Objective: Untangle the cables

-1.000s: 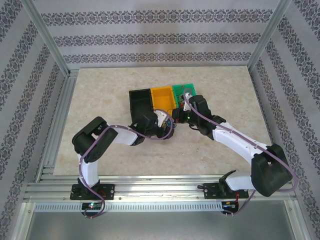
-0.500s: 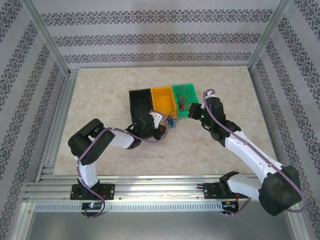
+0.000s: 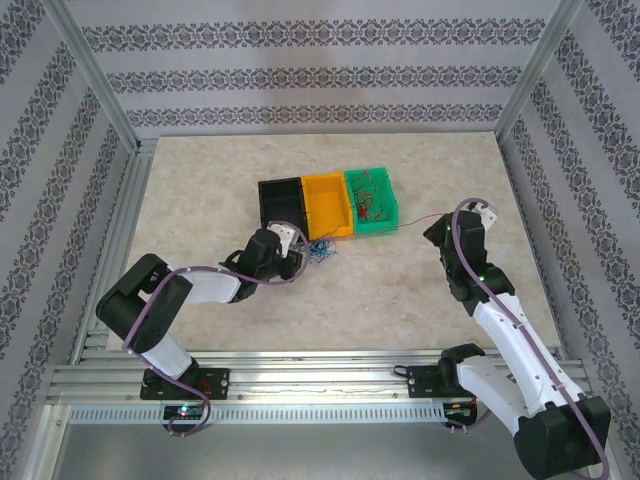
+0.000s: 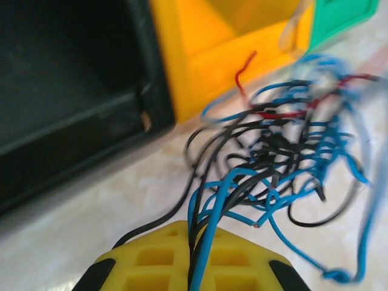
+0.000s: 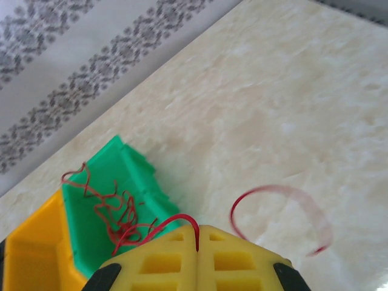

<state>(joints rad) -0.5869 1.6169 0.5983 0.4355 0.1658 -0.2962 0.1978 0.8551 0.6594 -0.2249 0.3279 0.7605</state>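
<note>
The cables (image 4: 279, 151) lie in a loose blue, black and red snarl on the counter (image 3: 200, 190), just below the orange bin (image 3: 325, 205) near the centre of the top view. The left pincer (image 4: 193, 257) is pressed together on a few black and blue strands at the snarl's near edge. The strands run from its tips straight into the knot.

The right pincer (image 5: 197, 242), at centre right of the top view, is closed on one red wire (image 5: 182, 219). That wire runs back toward the green bin (image 5: 136, 182), and its free end curls over the counter beside the tips.

The cables look feather-light, limp and a little springy. A quick pull would likely drag the whole clump rather than free one strand, and such thin insulation may slip between flat pads. The best hold is probably on a single strand near its free end, drawn slowly along its length while the other pincer pins the knot. The green bin looks light enough to shift if the red wire snags.
</note>
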